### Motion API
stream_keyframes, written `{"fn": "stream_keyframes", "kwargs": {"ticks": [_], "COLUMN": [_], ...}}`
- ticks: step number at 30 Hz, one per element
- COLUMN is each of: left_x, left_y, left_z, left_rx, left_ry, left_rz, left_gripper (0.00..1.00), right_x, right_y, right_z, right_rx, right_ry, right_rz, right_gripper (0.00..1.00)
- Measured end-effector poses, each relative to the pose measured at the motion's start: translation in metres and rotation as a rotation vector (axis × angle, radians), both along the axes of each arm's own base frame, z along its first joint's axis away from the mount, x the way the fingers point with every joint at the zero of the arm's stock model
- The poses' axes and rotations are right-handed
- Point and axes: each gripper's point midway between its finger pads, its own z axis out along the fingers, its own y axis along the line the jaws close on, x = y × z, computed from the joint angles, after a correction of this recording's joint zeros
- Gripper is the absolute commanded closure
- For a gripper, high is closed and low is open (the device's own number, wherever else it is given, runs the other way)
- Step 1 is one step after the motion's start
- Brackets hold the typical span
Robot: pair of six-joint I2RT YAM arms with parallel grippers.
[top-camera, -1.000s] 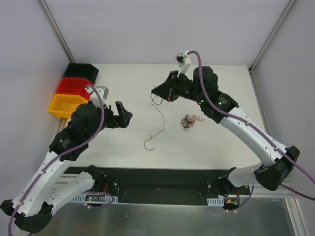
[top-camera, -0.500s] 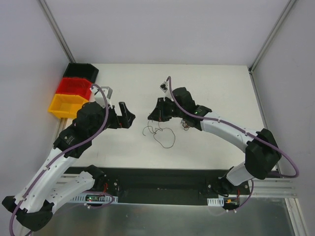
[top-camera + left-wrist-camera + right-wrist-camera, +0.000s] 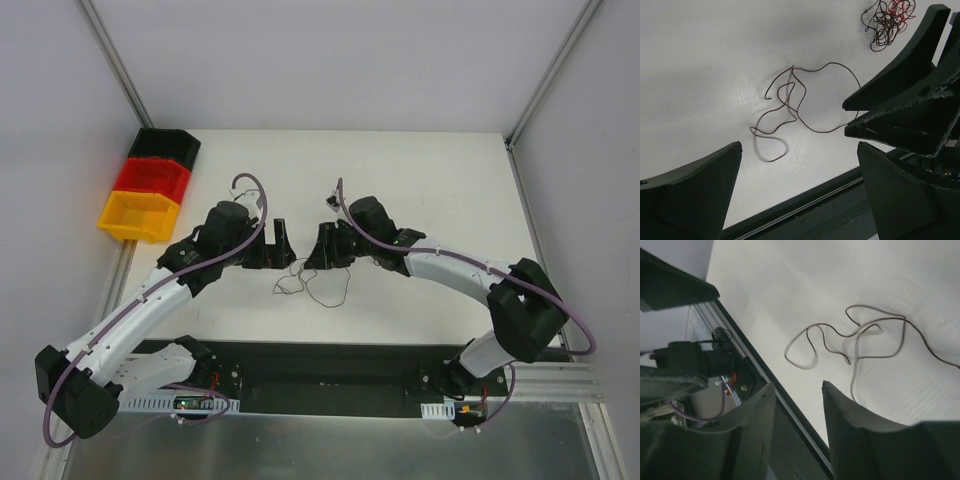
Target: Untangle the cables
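Worktop [image 3: 450,180] centre: left pincer [image 3: 799,146] wide open, empty; right pincer [image 3: 798,385] narrowly parted, clamping nothing.
Cables [image 3: 888,19] bunch beside the right pincer; one strand [image 3: 790,114] lies loose between both. Light, limp, snag-prone, I judge: pinch an outer loop, lift gently.

We see a white counter [image 3: 440,180] boxed in by pale grey walls: a back wall [image 3: 330,60], a left wall [image 3: 50,120] and a right wall [image 3: 600,180]. Slim aluminium posts [image 3: 115,65] run up the two far corners. Along the counter's left edge sit three open bins in a row, black [image 3: 160,145] farthest, red [image 3: 150,178] in the middle and yellow [image 3: 130,215] nearest. A black strip [image 3: 330,375] lines the near edge, with a brushed metal sheet [image 3: 330,445] below it. We find the light soft and even, casting only faint grey shadows on the counter.
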Motion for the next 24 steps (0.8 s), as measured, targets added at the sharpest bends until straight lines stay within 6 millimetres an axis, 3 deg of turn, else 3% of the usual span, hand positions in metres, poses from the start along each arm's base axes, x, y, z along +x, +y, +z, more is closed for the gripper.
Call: {"fn": "stream_keyframes", "kwargs": {"ticks": [4,7,15,20,24], "left_x": [-0.001,-0.003,-0.002,-0.003,-0.004], "left_y": [-0.004,-0.008,-0.020,-0.026,-0.045], "left_z": [-0.021,-0.036,-0.088,-0.125,-0.139], "left_rx": [-0.002,-0.001,0.057,0.118,0.173], "left_ry": [0.057,0.110,0.286,0.414,0.439], "left_rz": [0.006,0.004,-0.017,-0.013,-0.044], "left_gripper": [0.01,0.01,0.01,0.03,0.09], "right_x": [-0.015,-0.019,-0.007,-0.007,-0.004], "right_y": [-0.016,-0.027,-0.062,-0.090,-0.104], "right_z": [-0.019,-0.019,-0.005,-0.011,-0.017], "right_rx": [-0.040,-0.049,-0.063,-0.082,-0.085], "right_ry": [0.022,0.000,-0.209,-0.322,-0.382], "right_rz": [0.014,0.008,-0.084,-0.165,-0.215], "right_gripper": [0.39,0.34,0.32,0.31,0.31]}}
